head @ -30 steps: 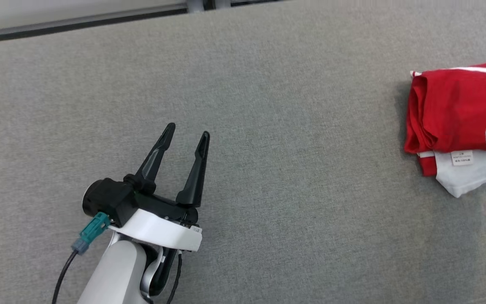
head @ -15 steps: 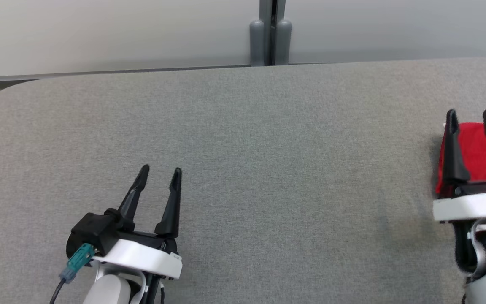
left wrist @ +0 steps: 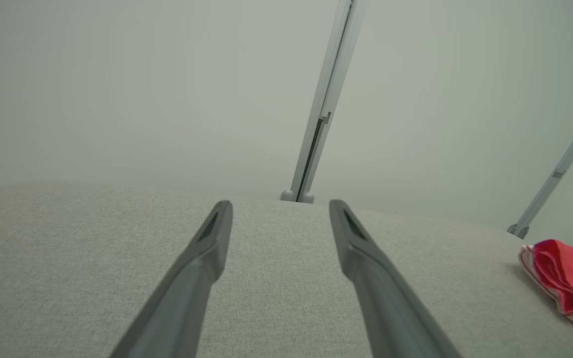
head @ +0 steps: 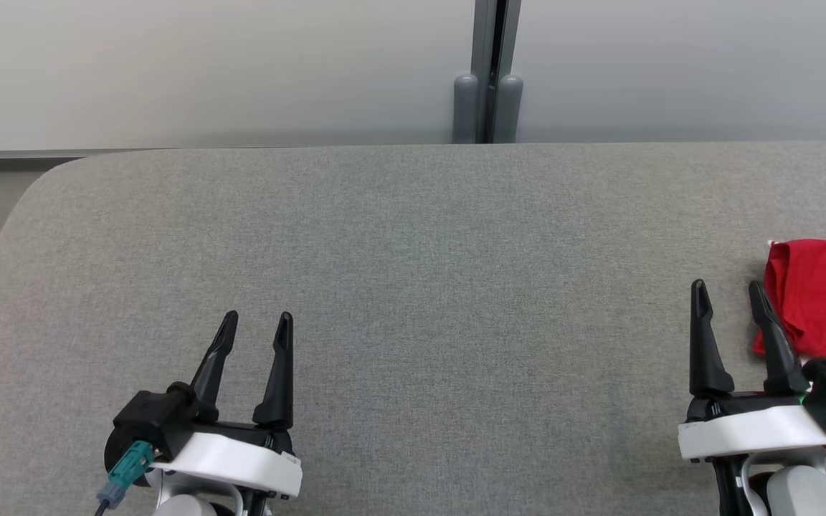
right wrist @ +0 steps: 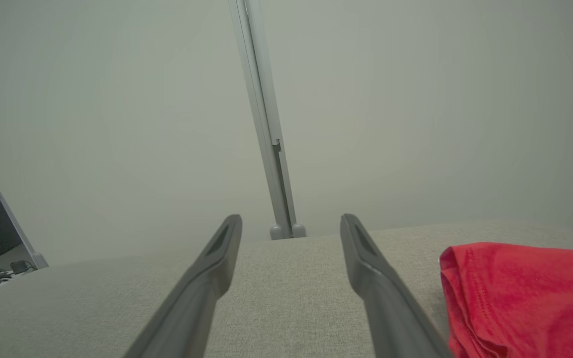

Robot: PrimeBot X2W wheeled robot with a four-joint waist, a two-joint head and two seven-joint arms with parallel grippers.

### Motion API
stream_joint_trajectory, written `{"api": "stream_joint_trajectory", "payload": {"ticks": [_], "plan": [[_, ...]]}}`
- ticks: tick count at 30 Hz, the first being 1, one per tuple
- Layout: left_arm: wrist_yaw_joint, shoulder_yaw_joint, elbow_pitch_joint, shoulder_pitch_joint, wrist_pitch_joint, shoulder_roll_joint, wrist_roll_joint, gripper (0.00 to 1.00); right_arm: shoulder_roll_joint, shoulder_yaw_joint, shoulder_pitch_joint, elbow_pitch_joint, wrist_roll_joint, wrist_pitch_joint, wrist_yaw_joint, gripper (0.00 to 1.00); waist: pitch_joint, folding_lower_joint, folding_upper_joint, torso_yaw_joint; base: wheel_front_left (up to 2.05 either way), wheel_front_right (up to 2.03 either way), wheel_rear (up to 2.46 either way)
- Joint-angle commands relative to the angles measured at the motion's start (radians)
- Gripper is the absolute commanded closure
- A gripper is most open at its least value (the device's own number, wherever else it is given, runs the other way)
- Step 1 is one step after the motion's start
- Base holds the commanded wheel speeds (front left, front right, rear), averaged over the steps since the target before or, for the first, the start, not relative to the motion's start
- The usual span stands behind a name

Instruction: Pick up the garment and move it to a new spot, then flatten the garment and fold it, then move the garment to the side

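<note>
Garment (head: 818, 297), a folded red bundle, lies at the far right of the table (head: 413, 236), just outboard of the right gripper (head: 727, 287) and well apart from the left gripper (head: 258, 315), both with fingers spread and empty.

Grey cloth-covered tabletop (head: 413, 236), one item on it.
Woven grey fabric, flat and even; far edge straight, far-left corner rounded. Red garment (head: 822, 294) lies bunched in folds toward the right side, set back from the far edge, with a bit of white showing at its near side. Resting directly on the cloth.
</note>
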Motion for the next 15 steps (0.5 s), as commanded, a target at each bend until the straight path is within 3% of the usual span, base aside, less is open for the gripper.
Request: {"api": "stream_joint_trajectory", "payload": {"ticks": [1, 9, 15], "plan": [[0.008, -0.001, -0.002, 0.005, 0.000, 0.004, 0.007, 0.00, -0.002, -0.006, 0.004, -0.008, -0.004, -0.005, 0.000, 0.00, -0.001, 0.0000, 0.0000, -0.001, 0.00, 0.00, 0.00], [0.021, -0.003, -0.019, 0.014, 0.000, 0.003, 0.018, 0.00, 0.003, -0.009, -0.009, -0.010, -0.012, -0.005, 0.000, 0.00, -0.004, 0.0000, 0.0000, -0.004, 0.00, 0.00, 0.00], [0.005, -0.003, -0.022, 0.015, 0.000, 0.004, 0.005, 0.00, 0.004, -0.002, 0.002, -0.003, -0.017, -0.005, 0.000, 0.00, -0.010, 0.0000, 0.0000, -0.007, 0.00, 0.00, 0.00]]}}
